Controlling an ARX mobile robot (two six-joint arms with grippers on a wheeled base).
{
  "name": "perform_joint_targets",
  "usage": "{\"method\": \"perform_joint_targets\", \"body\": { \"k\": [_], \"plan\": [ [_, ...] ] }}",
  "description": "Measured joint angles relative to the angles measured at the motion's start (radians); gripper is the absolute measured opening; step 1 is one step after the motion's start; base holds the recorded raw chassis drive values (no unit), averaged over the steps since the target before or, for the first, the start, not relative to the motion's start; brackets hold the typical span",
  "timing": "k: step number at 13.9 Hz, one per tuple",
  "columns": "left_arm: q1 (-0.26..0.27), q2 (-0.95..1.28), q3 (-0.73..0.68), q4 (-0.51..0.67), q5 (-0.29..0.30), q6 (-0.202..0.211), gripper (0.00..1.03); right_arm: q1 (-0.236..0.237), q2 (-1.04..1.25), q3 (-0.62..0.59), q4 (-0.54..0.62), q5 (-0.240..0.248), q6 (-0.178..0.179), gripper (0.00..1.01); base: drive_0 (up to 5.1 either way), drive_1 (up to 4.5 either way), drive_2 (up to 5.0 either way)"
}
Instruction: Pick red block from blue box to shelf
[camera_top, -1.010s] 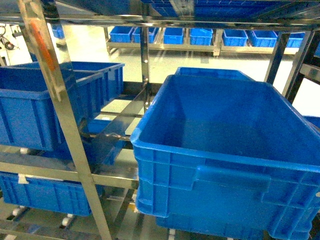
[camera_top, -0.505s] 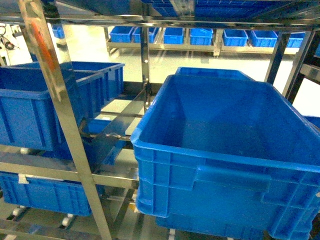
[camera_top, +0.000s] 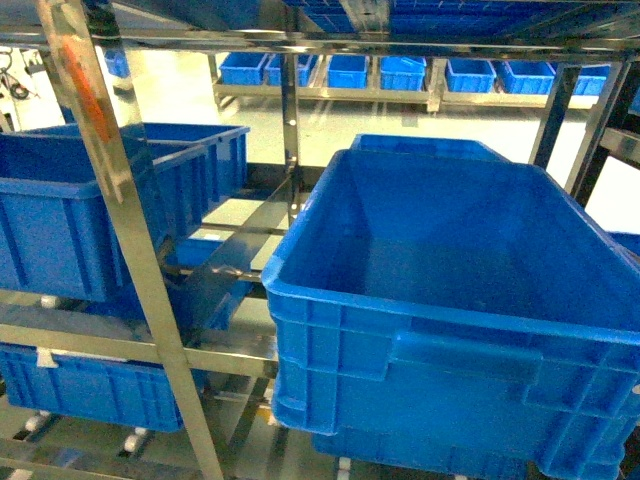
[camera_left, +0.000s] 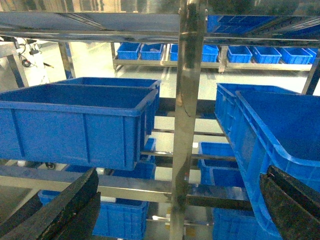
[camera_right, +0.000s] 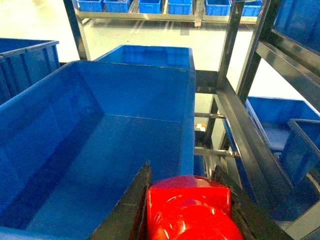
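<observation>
— What carries everything in front of you?

— The shelf (camera_top: 110, 215), a rack of shiny steel uprights and rails. My head view looks straight into its tiers.

— What sits on it?

— On my right, a big blue crate (camera_top: 450, 330) with ribbed walls, resting on the rails, with another crate (camera_top: 425, 146) just behind it. On my left, a second pair of blue crates (camera_top: 75, 215) stands on a rail at about the same level. Below them, a lower tier holds a further crate (camera_top: 85, 390).

— And beyond?

— A far rack with a row of small blue bins (camera_top: 400, 72) on a pale floor (camera_top: 180, 95).
</observation>
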Motion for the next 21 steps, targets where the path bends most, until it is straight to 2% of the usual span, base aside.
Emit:
{"method": "perform_joint_targets", "body": {
  "k": [19, 21],
  "plan": [
    [0.0, 0.0, 0.0, 0.0, 0.0, 0.0, 0.98, 0.0, 0.0, 0.0, -0.014, -0.001, 0.002, 0.28, 0.0, 0.0, 0.0],
    [0.0, 0.0, 0.0, 0.0, 0.0, 0.0, 0.98, -0.005, 0.0, 0.001, -0.022, -0.017, 0.003, 0.28, 0.0, 0.0, 0.0]
  ]
}}
